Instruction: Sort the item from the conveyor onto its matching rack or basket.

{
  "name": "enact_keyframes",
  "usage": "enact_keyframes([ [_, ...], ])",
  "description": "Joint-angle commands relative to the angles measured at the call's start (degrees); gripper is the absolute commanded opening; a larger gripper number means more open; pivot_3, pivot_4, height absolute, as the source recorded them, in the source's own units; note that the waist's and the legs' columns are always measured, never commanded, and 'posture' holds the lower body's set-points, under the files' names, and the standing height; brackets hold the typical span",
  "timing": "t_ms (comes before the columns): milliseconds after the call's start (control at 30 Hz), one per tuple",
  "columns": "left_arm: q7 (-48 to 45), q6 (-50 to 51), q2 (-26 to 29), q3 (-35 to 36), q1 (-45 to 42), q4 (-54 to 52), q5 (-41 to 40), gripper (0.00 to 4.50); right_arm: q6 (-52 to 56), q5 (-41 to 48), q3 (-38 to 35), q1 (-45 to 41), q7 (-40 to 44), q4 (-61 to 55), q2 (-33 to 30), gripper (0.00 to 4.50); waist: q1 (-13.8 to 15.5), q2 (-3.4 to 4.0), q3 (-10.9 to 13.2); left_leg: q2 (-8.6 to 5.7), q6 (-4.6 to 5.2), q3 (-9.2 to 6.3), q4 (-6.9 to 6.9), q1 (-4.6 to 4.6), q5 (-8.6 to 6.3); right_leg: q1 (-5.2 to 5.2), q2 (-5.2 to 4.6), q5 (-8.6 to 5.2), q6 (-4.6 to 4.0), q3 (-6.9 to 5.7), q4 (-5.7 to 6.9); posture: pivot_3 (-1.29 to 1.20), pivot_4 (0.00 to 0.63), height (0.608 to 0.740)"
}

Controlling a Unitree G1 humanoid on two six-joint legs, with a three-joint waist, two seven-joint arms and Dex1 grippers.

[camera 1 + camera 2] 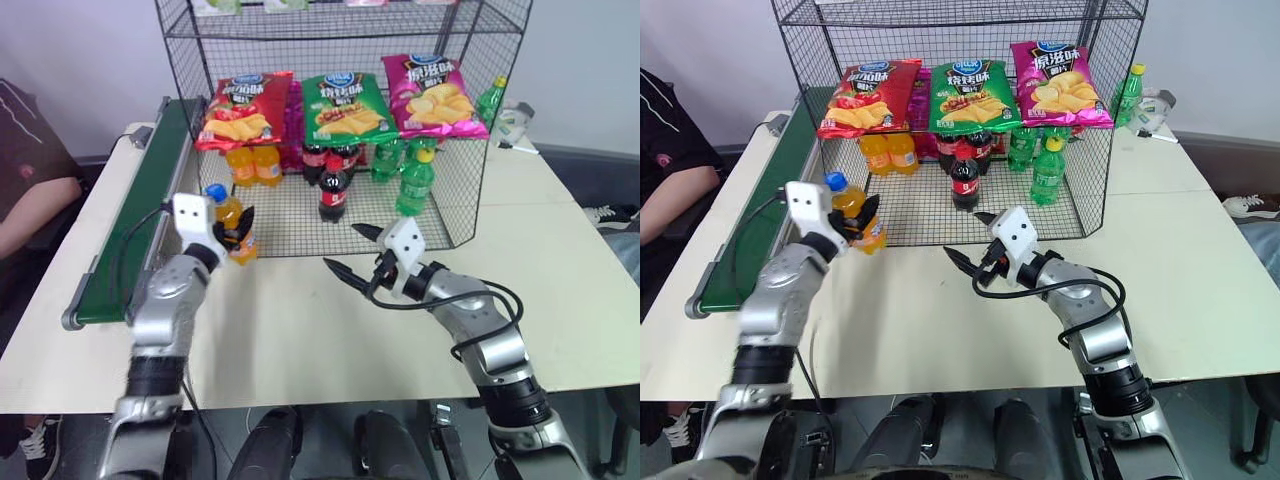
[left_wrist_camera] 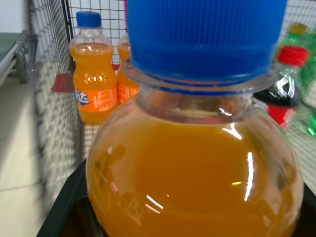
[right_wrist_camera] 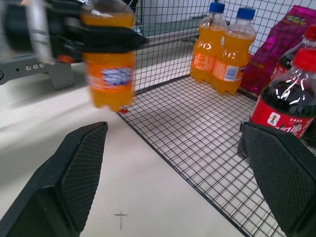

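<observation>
The left gripper [image 1: 238,228] has its jaws clamped on the orange soda bottle [image 1: 232,224], holding it upright above the desk [image 1: 300,330] at the front left corner of the wire rack [image 1: 330,215], beside the conveyor [image 1: 135,225]. The right gripper [image 1: 352,250] hovers nearby, jaws spread and empty.

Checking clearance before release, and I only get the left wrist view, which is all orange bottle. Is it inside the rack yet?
Observer: No. The orange soda bottle, gripped in the left jaws, hangs over the table just outside the front left corner of the rack.
Operator: Right arm in the way?
Observer: No. The right jaws stand open and empty over the table, before the rack's middle.
Operator: Room beside its matches?
Observer: Yes. The mesh in front of the two orange bottles is bare.
</observation>
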Motion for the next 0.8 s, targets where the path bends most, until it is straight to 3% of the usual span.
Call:
enact_keyframes([
  [33, 0.58, -8.16, -0.97, -0.08, -5.18, 7.09, 3.07, 2.75, 0.81, 1.66, -2.21, -0.19, -0.28, -3.73, -0.89, 4.5, -0.18, 0.0, 0.0, -0.01, 0.0, 0.01, 0.0, 0.0, 0.0, 0.0, 0.01, 0.0, 0.01, 0.0, 0.0, 0.0, 0.15, 0.74],
  [367, 1.04, -20.81, -2.26, 0.21, -14.71, 29.09, 7.5, 2.75, 2.84, 3.37, -5.06, 2.23, 0.13, -6.12, -4.36, 4.5, -0.12, -0.01, 0.01, -0.02, 0.01, 0.01, 0.03, -0.01, 0.0, 0.0, 0.03, 0.0, 0.02, -0.02, 0.02, 0.0, 0.15, 0.74],
  [800, -2.75, -25.25, -3.22, 1.97, -17.13, 38.07, 5.98, 2.75, 2.81, 3.18, -3.9, 1.84, -0.22, -6.04, -3.66, 4.5, -0.17, -0.01, 0.0, -0.02, 0.01, 0.0, 0.06, 0.0, 0.0, 0.0, 0.04, 0.01, 0.03, -0.03, 0.07, 0.0, 0.15, 0.74],
])
